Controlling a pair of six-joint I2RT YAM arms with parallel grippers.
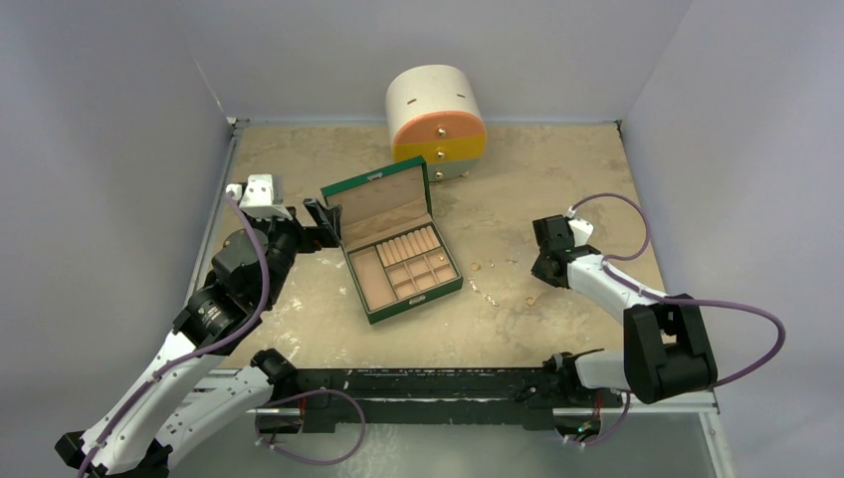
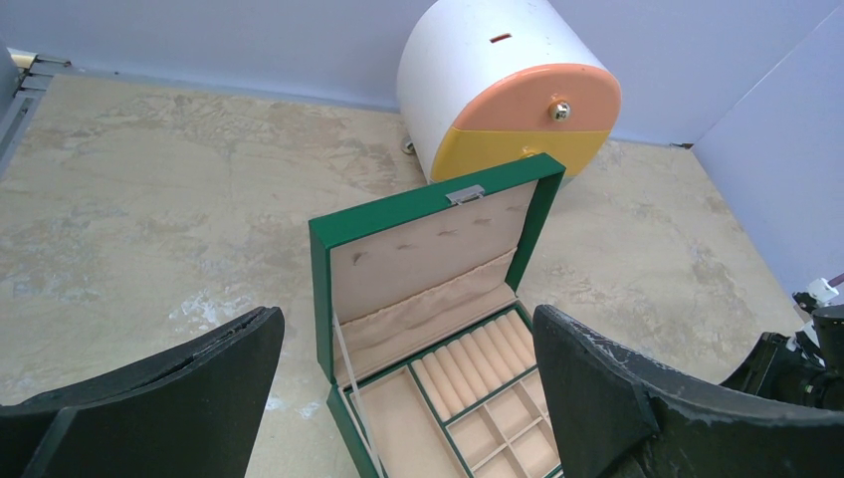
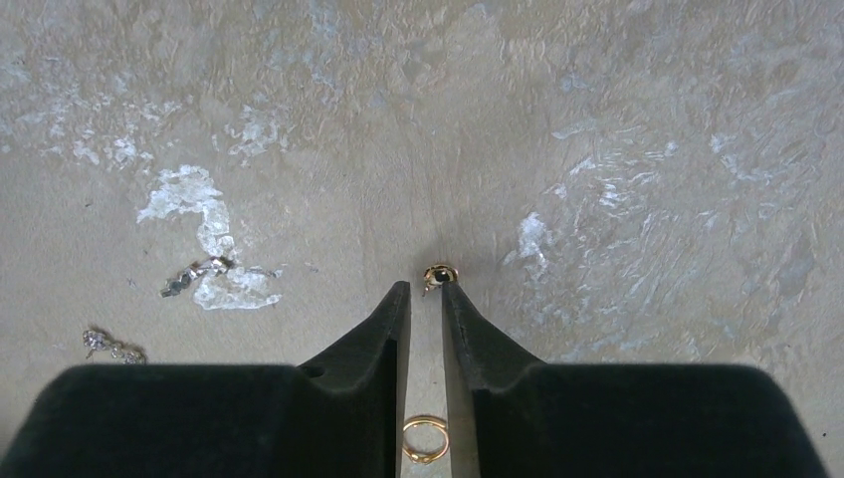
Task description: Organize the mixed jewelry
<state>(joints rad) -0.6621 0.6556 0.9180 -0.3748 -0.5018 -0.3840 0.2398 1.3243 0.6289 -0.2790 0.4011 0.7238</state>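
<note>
- Right wrist view gives the closest look: four of the pieces of jewelry on the table (image 3: 647, 119). They are one gold stud (image 3: 438, 274) with a dark centre, one gold ring (image 3: 425, 439), and two silvery pieces (image 3: 204, 271) off to the left of the fingers, well apart from them.
- The right gripper (image 3: 426, 289) is narrowed to a thin slit. The stud touches the tip of its right-hand finger, just outside the slit.
- The ring shows inside the slit, further back toward the wrist. I cannot tell whether it is pinched or lying on the table beneath.
- From the top external view I count three gold specks (image 1: 475, 266). Two lie between the right gripper (image 1: 537, 271) and the green jewelry box (image 1: 398, 249), and one sits just beside that gripper on its base side. The silvery pieces are small but can be made out from up there.
- Only the top and left wrist views take in the one green jewelry box, lid raised, and the one round drawer cabinet (image 1: 436, 119) beyond it.
- The left gripper (image 2: 406, 319) is spread wide and grasps nothing. The box stands directly ahead of its two fingers (image 2: 179, 398), with the cabinet (image 2: 498, 90) behind the lid.
- Seen from above, the left gripper (image 1: 323, 221) is just beside the lid's left edge.
</note>
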